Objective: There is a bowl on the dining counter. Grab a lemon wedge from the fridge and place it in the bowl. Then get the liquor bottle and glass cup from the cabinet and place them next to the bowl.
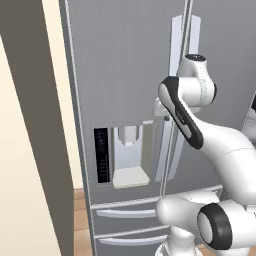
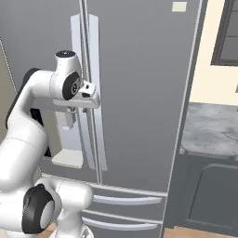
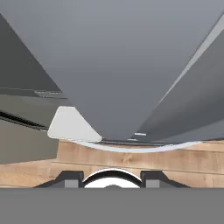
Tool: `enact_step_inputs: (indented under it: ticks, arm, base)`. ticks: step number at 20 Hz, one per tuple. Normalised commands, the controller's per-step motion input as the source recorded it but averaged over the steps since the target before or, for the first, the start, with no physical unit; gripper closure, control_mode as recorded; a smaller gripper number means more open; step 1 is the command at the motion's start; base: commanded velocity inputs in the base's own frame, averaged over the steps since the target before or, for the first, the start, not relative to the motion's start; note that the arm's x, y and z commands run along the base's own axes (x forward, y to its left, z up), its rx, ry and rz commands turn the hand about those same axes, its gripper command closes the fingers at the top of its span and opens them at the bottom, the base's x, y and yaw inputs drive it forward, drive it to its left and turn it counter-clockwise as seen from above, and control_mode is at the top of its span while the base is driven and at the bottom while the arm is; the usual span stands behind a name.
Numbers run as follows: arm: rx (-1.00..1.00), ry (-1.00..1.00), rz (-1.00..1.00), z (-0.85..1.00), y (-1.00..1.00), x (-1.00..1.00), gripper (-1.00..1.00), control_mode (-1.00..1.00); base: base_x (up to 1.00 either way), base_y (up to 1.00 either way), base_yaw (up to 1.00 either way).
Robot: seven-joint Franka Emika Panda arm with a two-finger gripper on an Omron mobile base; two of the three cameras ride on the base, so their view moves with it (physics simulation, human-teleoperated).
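- Claw [image 2: 70, 122] sits at the fridge's left door handle [image 2: 77, 69], about midway up the bar, pointing downward; in the left base view the claw [image 1: 159, 111] is mostly hidden behind the forearm.
- Hand view: two dark fingertips [image 3: 70, 178] stand at 6 o'clock, apart from each other; a broad grey bar runs from 12 o'clock down between them. Whether the pads actually press on the handle cannot be told.
- Claw state: partly open, jaws gapped; a grip on the handle is not confirmed.
- Right door handle [image 2: 95, 69] stands just beside the left one, at its 3 o'clock, both upright along the seam.
- Fridge [image 1: 125, 60] is grey, French-door type, both doors closed. Lemon wedge is not in sight; the closed doors hide the inside.
- Water dispenser [image 1: 122, 155] is set into the left door, at 7 o'clock from the claw in the left base view, with a pale tray at its bottom.
- Two drawers [image 2: 128, 201] with curved pulls lie below the doors.
- Surface [image 2: 211, 132], grey stone, sits at 3 o'clock of the fridge in the right base view.
- Wooden floor [image 3: 144, 159] shows under the fridge.
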Motion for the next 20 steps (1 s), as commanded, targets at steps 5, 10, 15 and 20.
enact_step_inputs:
  ticks: [5, 10, 15, 20]
  arm:
    - [0.0, 0.0, 0.0, 0.0, 0.0, -0.02, -1.0, 1.0]
    - [0.0, 0.0, 0.0, 0.0, 0.0, 0.0, -1.0, 1.0]
    - [0.0, 0.0, 0.0, 0.0, 0.0, 0.0, -1.0, 1.0]
    - [0.0, 0.0, 0.0, 0.0, 0.0, 0.0, -1.0, 1.0]
  base:
    - [-0.26, -0.02, 0.0]
    - [-0.62, -0.38, 0.0]
    - [-0.26, -0.36, 0.0]
    - [-0.11, -0.02, 0.0]
